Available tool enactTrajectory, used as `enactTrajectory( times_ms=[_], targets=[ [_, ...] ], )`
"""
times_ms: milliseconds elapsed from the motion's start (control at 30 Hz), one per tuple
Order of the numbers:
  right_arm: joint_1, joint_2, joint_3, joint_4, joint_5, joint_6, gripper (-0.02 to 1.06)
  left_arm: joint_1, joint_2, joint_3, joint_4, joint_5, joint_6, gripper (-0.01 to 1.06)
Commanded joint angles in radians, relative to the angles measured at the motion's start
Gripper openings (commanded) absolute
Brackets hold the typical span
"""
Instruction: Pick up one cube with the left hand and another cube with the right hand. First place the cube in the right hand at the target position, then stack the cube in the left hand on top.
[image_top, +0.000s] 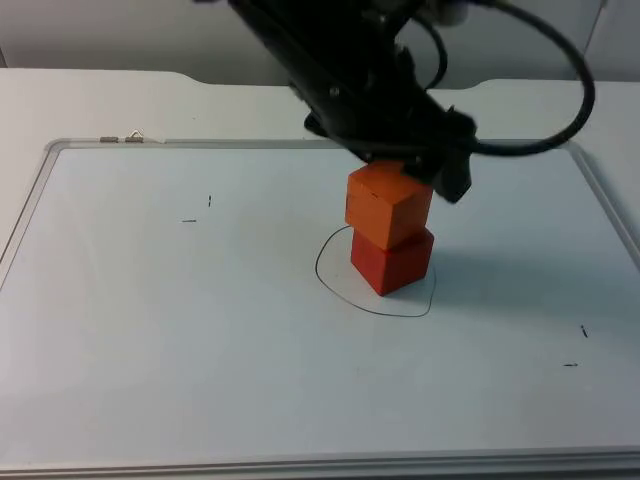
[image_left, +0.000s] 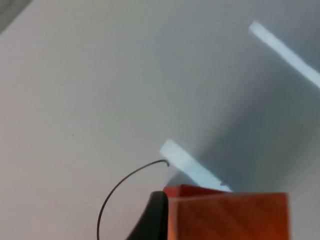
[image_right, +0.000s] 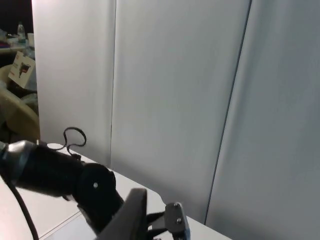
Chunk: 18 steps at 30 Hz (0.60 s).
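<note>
White bench (image_top: 200, 330), pen-drawn circle (image_top: 330, 275): red cube (image_top: 392, 262) inside it, orange cube (image_top: 387, 206) stacked on top w/ left gripper (image_top: 405, 170) jaws part open at it. Right gripper's jaws: open.

The left arm is reaching in from the table's far side over its middle, its left gripper (image_top: 405, 178) pointing down with fingers part open at the orange cube (image_top: 388, 206), while the right arm is waiting raised, facing the partition.

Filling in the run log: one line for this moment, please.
orange cube on red cube inside circle | left claw at orange cube | right arm waits
</note>
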Motion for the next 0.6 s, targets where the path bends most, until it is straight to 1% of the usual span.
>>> enactTrajectory(
  times_ms=[0,33,100,167,200,300,333,367,433,500,533,567],
  targets=[
    [0.001,-0.001,0.005,-0.001,0.004,-0.002,1.05,-0.006,-0.068,-0.083,-0.002,0.114,-0.004,0.84],
    [0.001,-0.001,0.005,-0.001,0.004,-0.002,1.05,-0.006,-0.068,-0.083,-0.002,0.114,-0.004,0.84],
    [0.001,-0.001,0.005,-0.001,0.004,-0.002,1.05,-0.006,-0.118,-0.129,-0.001,0.177,-0.008,0.84],
    [0.001,-0.001,0.005,-0.005,0.004,-0.002,1.05,-0.006,-0.174,-0.161,0.007,0.214,-0.014,0.84],
    [0.001,-0.001,0.005,-0.005,0.004,-0.002,1.05,-0.006,-0.174,-0.161,0.007,0.214,-0.014,0.84],
    [0.001,-0.001,0.005,-0.009,0.004,-0.002,1.05,-0.006,-0.279,-0.168,0.032,0.239,-0.037,0.84],
    [0.001,-0.001,0.005,-0.009,0.004,-0.002,1.05,-0.006,-0.339,-0.168,0.060,0.251,-0.058,0.84],
    [0.001,-0.001,0.005,-0.009,0.004,-0.002,1.05,-0.006,-0.339,-0.168,0.060,0.251,-0.058,0.84],
    [0.001,-0.001,0.005,-0.010,0.009,-0.002,1.05,-0.006,-0.415,-0.166,0.116,0.273,-0.086,0.84],
    [0.001,-0.001,0.005,-0.010,0.011,-0.002,1.05,-0.006,-0.495,-0.164,0.191,0.316,-0.133,0.84],
    [0.001,-0.001,0.005,-0.010,0.011,-0.002,1.05,-0.006,-0.495,-0.164,0.191,0.316,-0.133,0.84],
    [0.001,-0.001,0.005,-0.010,0.011,-0.002,1.05,-0.006,-0.531,-0.164,0.233,0.342,-0.153,0.84]
  ],
)
